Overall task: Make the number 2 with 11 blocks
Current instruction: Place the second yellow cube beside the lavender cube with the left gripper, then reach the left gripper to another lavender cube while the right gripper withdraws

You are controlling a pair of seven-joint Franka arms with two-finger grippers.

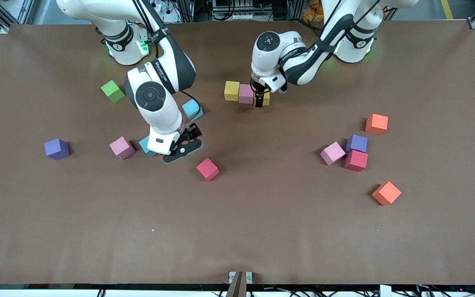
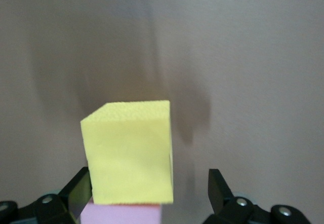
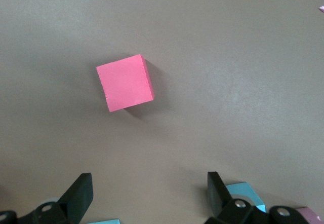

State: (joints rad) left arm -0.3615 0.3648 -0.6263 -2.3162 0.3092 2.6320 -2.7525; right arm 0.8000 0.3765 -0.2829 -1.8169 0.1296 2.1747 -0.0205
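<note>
Three blocks form a row on the table: a yellow cube (image 1: 231,90), a pink cube (image 1: 245,93) and a second yellow cube (image 1: 266,98). My left gripper (image 1: 259,100) stands open at that second yellow cube (image 2: 129,150), which sits between its fingers (image 2: 218,186) close to one of them, against the pink cube (image 2: 121,215). My right gripper (image 1: 182,152) hangs open over bare table with nothing in it, between a light blue cube (image 1: 146,147) and a red cube (image 1: 207,169). The red cube (image 3: 125,82) lies ahead of the right gripper (image 3: 147,193).
Loose cubes: green (image 1: 112,91), light blue (image 1: 191,109), purple (image 1: 56,149) and pink (image 1: 122,147) toward the right arm's end. Toward the left arm's end lie pink (image 1: 332,153), purple (image 1: 357,143), red (image 1: 356,160) and two orange (image 1: 377,124) (image 1: 386,193).
</note>
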